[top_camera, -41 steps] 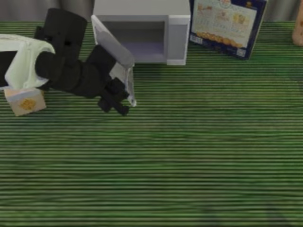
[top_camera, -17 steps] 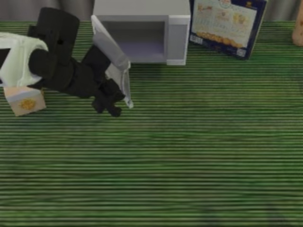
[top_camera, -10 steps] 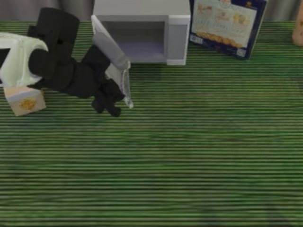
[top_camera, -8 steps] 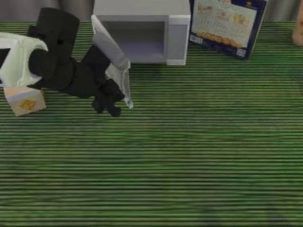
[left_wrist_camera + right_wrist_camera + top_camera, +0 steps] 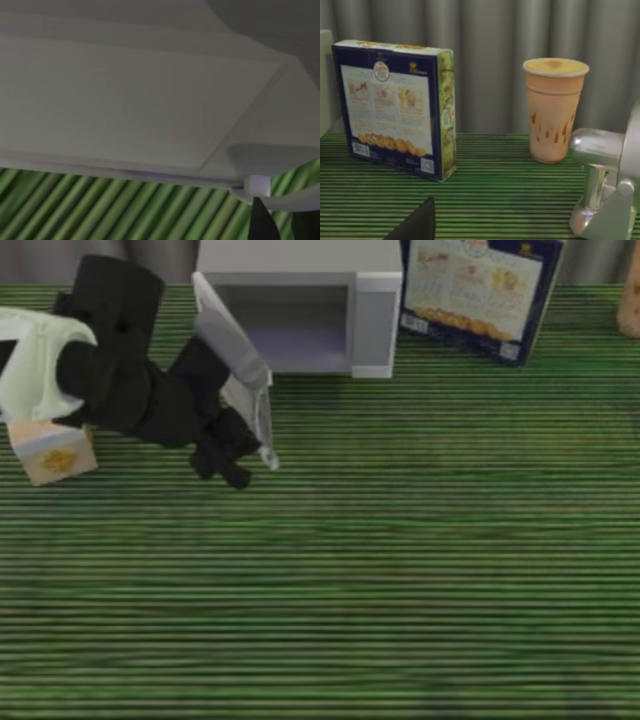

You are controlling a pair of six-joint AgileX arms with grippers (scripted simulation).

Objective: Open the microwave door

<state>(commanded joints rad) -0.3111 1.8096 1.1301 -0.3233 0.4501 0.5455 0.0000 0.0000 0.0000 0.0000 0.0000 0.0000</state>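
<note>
The left gripper [image 5: 232, 452] is positioned at the free edge of the flat silver-grey microwave door [image 5: 234, 365], where the pale vertical bar handle [image 5: 266, 430] is mounted. Whether its fingers are clamped on the handle or merely hooked behind it cannot be told; in the left wrist view only one dark fingertip [image 5: 262, 221] is shown beside the handle's end, under the broad door panel [image 5: 125, 105]. This station at the handle is judged to give the longest lever from the hinge, so that the door can be swung with little force.

The door is hinged at the left front corner of the boxy silver-grey microwave [image 5: 300, 270], which stands at the far edge of the green striped table [image 5: 400, 570]. It is swung out well past half open, and the cavity [image 5: 290, 330] is exposed. The task is judged nearly complete.

A blue printed carton [image 5: 480, 295] stands just right of the microwave. A small pale box [image 5: 52, 452] lies beneath the left arm.

The right gripper is not seen from above; the carton [image 5: 395, 107] and an orange cup [image 5: 554, 107] are faced by its wrist camera.
</note>
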